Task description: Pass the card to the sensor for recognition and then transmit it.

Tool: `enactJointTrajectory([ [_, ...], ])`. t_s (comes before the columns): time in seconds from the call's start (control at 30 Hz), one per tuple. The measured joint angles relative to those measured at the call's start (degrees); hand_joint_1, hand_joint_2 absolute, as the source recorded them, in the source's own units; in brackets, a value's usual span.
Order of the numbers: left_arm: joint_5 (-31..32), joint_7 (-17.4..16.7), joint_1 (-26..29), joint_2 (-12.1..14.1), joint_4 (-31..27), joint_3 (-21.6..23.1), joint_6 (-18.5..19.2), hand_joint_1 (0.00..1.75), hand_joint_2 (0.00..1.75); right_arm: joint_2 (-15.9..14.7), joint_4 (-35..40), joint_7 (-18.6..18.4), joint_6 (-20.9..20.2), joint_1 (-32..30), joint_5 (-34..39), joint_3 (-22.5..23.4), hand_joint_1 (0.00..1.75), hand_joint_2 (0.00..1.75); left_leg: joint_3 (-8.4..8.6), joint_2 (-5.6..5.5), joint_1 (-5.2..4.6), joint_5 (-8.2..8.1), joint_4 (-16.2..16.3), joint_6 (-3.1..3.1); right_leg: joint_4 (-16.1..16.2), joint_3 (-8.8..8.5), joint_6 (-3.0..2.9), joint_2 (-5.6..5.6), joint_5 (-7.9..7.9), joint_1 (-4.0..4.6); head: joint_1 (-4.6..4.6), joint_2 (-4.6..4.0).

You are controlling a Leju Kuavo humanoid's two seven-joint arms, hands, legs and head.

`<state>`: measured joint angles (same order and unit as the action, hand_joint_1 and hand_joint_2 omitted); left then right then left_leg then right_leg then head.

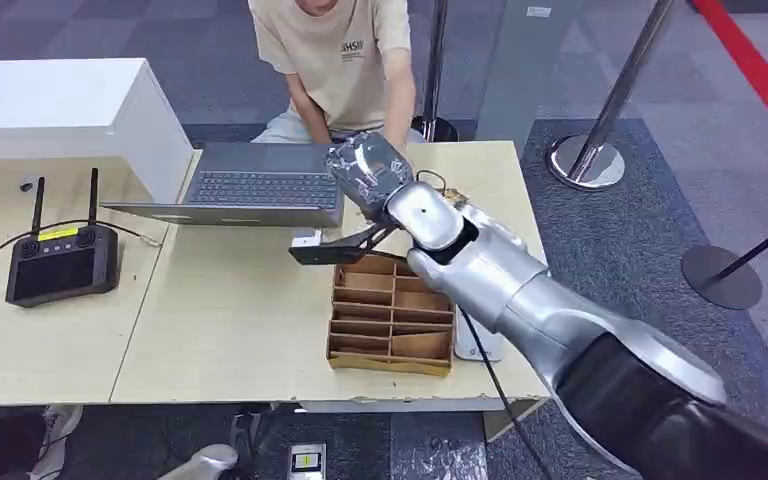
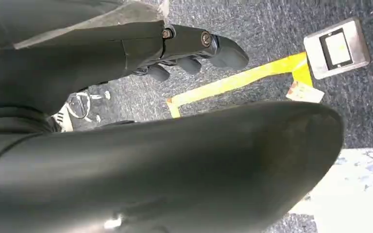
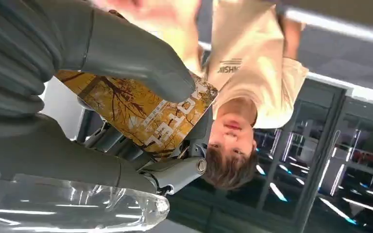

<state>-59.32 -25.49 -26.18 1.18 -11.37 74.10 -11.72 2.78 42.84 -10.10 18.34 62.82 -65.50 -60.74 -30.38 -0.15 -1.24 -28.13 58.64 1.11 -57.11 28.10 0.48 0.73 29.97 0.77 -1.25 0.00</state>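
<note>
Reaching over the tabletop (image 1: 240, 330), the robot's right hand (image 1: 368, 172) grips a yellow-brown card (image 3: 145, 114) printed with bare branches and white lettering, the thick thumb pressed on the card's face and darker fingers (image 3: 175, 172) behind it. The hand is raised above the far edge of the table, just beside an open laptop (image 1: 250, 190) and in front of a seated person in a beige T-shirt (image 1: 345, 55). Below the wrist lies a white flat device (image 1: 322, 252), next to a brown cardboard organiser (image 1: 392, 318) with several compartments. A black remote controller (image 1: 60, 262) with 2 antennas rests on the neighbouring table. The left hand (image 2: 194, 51) hangs near the carpeted floor, fingers open and extended, holding nothing.
</note>
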Motion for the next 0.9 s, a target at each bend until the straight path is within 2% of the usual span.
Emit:
enactJointTrajectory([
  [0.17,-0.53,-0.13,-0.03,0.07,0.05,0.31,-0.9,0.0,0.0,0.7,-3.5,-1.09,2.19,0.54,-2.21,-2.39,1.75,1.75,0.0,0.0,-0.01,0.0,0.0,0.0,0.01,-0.02,0.0,0.0,0.0,-0.01,-0.02,0.0],
  [0.47,-0.61,-0.9,-0.1,0.09,0.13,1.03,-0.92,0.0,0.0,1.18,-8.46,-0.53,1.49,0.38,-2.25,-4.59,1.75,1.75,0.01,0.02,-0.02,0.0,0.04,0.0,0.02,-0.01,0.01,-0.01,-0.01,-0.02,-0.02,0.0],
  [0.5,-0.64,-0.98,-0.1,0.09,0.13,1.09,-0.77,0.0,0.0,1.16,-8.92,-0.53,1.58,0.37,-2.03,-4.79,1.12,1.75,0.02,0.02,-0.02,0.0,0.04,0.0,0.02,-0.01,0.01,-0.01,-0.01,-0.02,-0.02,0.0],
  [0.53,-0.61,-1.18,-0.11,0.09,0.13,1.16,-0.72,0.0,0.0,1.16,-9.36,-0.59,1.6,0.36,-1.77,-4.92,0.0,0.0,0.02,0.01,-0.01,0.0,0.04,0.0,0.02,-0.01,0.01,-0.01,-0.01,-0.02,-0.02,0.0],
  [0.77,-0.64,-1.94,-0.26,0.39,0.24,1.88,-0.37,0.0,0.0,1.05,-11.89,-1.03,2.31,0.13,3.47,-4.29,0.0,0.0,0.02,0.01,-0.01,0.0,0.04,0.0,0.02,0.0,0.01,-0.01,-0.01,-0.02,-0.02,0.0],
  [0.9,-1.12,-1.86,-0.35,0.46,0.26,2.43,-0.31,0.0,0.0,0.79,-13.03,-0.2,6.59,-0.25,8.68,-2.14,0.0,0.0,0.03,0.02,-0.01,0.0,0.04,0.0,0.01,0.0,0.01,-0.01,-0.01,-0.01,-0.02,0.0],
])
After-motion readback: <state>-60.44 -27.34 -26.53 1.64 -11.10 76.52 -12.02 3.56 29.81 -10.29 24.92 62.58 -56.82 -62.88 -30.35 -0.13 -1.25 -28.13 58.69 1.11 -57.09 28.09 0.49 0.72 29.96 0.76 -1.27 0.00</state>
